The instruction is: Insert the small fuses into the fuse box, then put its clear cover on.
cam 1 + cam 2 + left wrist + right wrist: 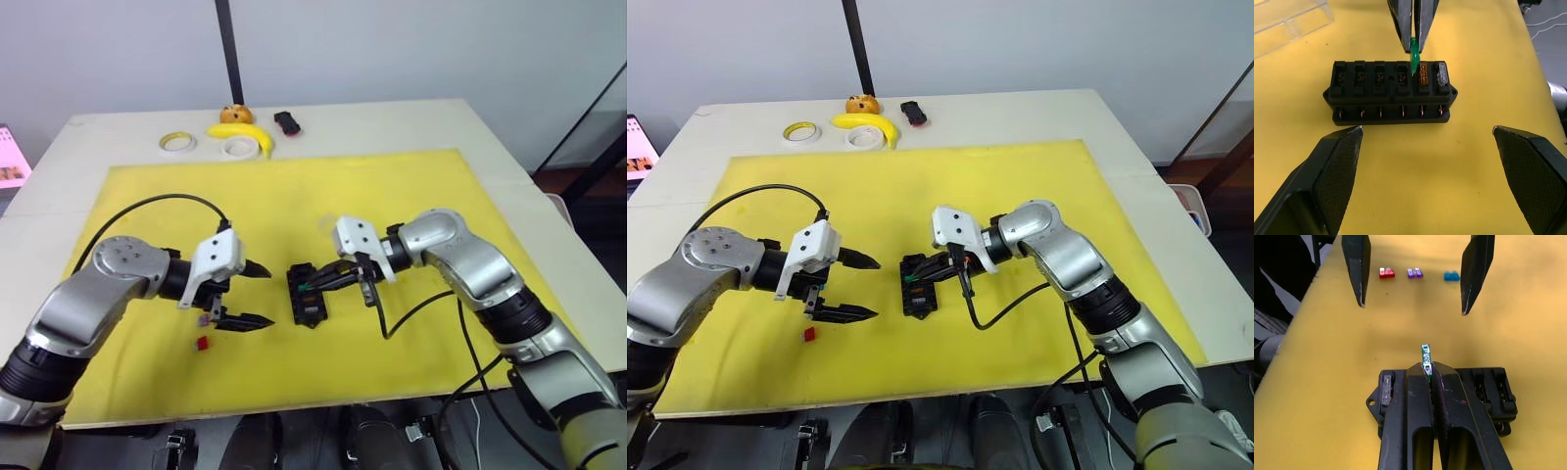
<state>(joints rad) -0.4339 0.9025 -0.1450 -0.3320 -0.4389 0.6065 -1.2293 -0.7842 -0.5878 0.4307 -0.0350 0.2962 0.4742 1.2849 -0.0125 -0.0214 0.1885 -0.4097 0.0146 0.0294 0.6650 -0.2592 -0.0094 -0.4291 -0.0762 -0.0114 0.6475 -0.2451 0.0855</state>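
Note:
The black fuse box (1391,93) lies on the yellow mat (411,186) between my two grippers. An amber fuse (1424,76) and a grey fuse (1442,73) sit in its end slots. My right gripper (1426,369) is shut on a green fuse (1414,56), held upright with its tip at the slot beside the amber one. My left gripper (265,294) stands open on the box's other side, touching nothing. Red (1386,272), purple (1415,272) and blue (1451,276) fuses lie loose on the mat behind the left gripper. The clear cover (1288,19) rests on the mat past the box.
At the table's far edge are a banana (245,134), two tape rolls (177,142), a small orange object (235,114) and a small black-and-red object (286,122). A black cable (147,206) loops over the left arm.

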